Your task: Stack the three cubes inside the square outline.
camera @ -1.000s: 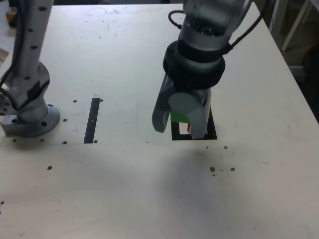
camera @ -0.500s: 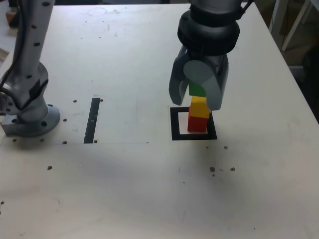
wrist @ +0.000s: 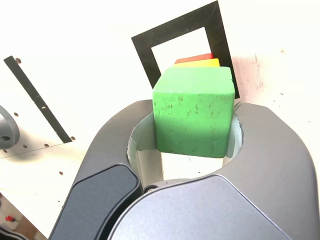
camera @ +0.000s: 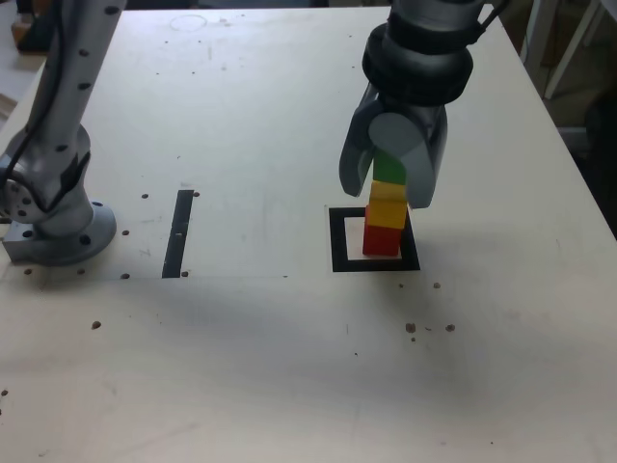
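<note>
In the exterior view a red cube (camera: 382, 242) stands inside the square outline (camera: 339, 241), and a yellow cube (camera: 388, 206) sits on top of it. My gripper (camera: 388, 191) hangs over this pair, shut on the green cube (camera: 388, 166). The green cube sits right above the yellow one; I cannot tell if they touch. In the wrist view the green cube (wrist: 194, 112) fills the space between the jaws of the gripper (wrist: 192, 125). Only slivers of the yellow cube (wrist: 197, 63) and red cube (wrist: 195, 57) show past it, within the square outline (wrist: 145, 50).
A narrow black strip (camera: 178, 233) lies on the table toward the exterior view's left. The arm's grey base (camera: 58, 227) is bolted further left. Small screw holes dot the table (camera: 241, 367). The strip (wrist: 35, 97) also shows in the wrist view.
The gripper moved level, away from the exterior camera and to the exterior view's right, carrying the green cube over the yellow-on-red pair, which is now uncovered.
</note>
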{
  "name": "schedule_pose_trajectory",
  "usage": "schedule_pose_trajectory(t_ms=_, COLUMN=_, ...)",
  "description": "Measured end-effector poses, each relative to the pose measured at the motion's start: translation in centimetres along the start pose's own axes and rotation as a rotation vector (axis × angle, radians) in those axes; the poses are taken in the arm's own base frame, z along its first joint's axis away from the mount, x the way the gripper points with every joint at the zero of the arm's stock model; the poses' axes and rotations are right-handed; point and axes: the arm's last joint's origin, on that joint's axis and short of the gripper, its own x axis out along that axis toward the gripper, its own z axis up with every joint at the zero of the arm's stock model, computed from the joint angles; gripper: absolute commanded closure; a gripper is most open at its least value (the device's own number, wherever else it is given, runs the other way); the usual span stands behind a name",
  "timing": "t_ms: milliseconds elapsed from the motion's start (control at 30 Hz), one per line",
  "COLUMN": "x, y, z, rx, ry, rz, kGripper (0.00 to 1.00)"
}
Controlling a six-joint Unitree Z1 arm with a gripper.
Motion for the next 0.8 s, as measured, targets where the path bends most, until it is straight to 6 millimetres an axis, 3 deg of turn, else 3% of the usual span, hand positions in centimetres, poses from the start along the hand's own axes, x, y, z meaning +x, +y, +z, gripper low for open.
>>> schedule_pose_trajectory(t_ms=233, x=0.6, y=-0.1, z=0.6, rx=0.007, ry=0.000, rz=-0.019, kGripper=0.67)
schedule_pose_trajectory(t_ms=300, x=0.7, y=-0.1, z=0.6, rx=0.008, ry=0.001, rz=-0.020, kGripper=0.54)
schedule_pose_trajectory(t_ms=433, x=0.8, y=-0.1, z=0.6, rx=0.010, ry=0.006, rz=-0.021, kGripper=0.13)
schedule_pose_trajectory(t_ms=500, x=0.9, y=-0.1, z=0.6, rx=0.010, ry=0.010, rz=-0.021, kGripper=0.01)
schedule_pose_trajectory(t_ms=800, x=1.1, y=-0.2, z=0.4, rx=0.004, ry=0.009, rz=-0.024, kGripper=0.00)
